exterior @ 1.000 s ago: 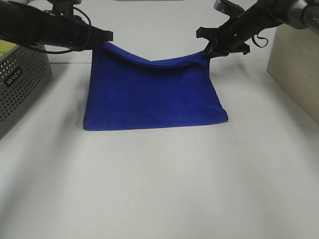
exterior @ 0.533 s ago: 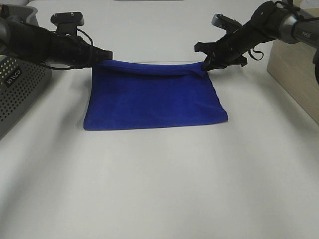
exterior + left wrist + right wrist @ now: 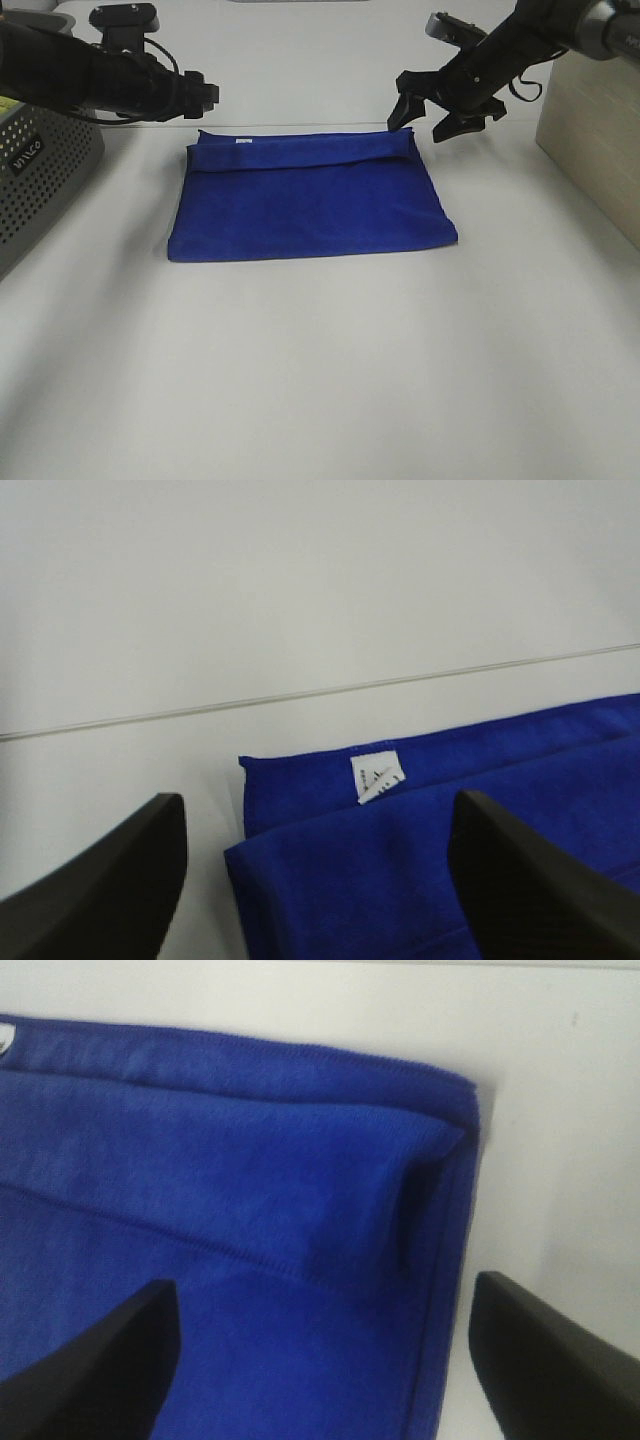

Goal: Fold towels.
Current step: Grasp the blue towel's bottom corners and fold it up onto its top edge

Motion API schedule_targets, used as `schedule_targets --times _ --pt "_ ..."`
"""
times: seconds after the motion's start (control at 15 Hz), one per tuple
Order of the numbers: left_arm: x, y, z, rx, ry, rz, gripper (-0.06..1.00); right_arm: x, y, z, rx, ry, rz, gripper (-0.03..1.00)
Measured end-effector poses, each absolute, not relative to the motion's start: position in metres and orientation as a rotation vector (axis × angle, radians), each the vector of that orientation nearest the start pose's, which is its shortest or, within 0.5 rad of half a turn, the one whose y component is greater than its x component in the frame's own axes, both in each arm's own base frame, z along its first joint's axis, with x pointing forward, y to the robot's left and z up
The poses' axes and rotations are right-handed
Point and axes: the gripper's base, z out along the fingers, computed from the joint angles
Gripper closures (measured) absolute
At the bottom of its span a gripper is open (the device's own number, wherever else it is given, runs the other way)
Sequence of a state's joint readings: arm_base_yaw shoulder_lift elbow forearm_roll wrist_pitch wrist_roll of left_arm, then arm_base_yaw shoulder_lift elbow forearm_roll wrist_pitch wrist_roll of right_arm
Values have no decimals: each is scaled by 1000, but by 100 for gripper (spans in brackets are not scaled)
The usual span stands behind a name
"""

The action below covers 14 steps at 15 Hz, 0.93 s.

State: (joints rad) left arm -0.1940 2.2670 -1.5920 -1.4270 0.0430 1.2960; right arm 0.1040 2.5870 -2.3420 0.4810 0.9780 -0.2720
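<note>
**Both grippers open above the far corners of a folded blue towel**

A blue towel point(image 3: 310, 200) lies flat on a plain white surface point(image 3: 320, 380), folded into a rough rectangle. Along its far edge a narrow band of cloth is turned over on top of the rest. A small white tag point(image 3: 378, 777) shows on the cloth near the far left corner.

My left gripper point(image 3: 213, 95) hangs in the air just beyond and above that far left corner, clear of the cloth. Its jaws stand wide apart and there is nothing between them. In my left wrist view, the corner with the tag sits in the gap between the two dark jaws.

My right gripper point(image 3: 416, 130) hangs just above the far right corner, apart from the cloth. Its jaws are also spread wide, and they hold nothing. In my right wrist view, the doubled-over corner of the towel lies below, between the jaws.

A grey perforated basket point(image 3: 40, 170) stands at the left edge of the surface, near my left arm. A pale box point(image 3: 595, 130) stands at the right edge, near my right arm. Both are well apart from the towel.
</note>
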Motion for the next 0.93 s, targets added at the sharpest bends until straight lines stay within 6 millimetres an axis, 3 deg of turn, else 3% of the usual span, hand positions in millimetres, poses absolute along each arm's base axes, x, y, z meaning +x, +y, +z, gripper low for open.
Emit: schedule_targets --times 0.2,0.53,0.73,0.93 --pt "470 -103 149 117 2226 -310 24 528 93 167 -328 2734 609 21" --pt "413 -105 130 39 2440 -518 24 516 87 158 -177 2876 564 21" --pt "399 -108 121 23 2562 -600 24 496 77 161 -147 2946 554 21" --pt "393 -103 115 -38 2672 -536 24 479 67 151 -128 3019 604 21"
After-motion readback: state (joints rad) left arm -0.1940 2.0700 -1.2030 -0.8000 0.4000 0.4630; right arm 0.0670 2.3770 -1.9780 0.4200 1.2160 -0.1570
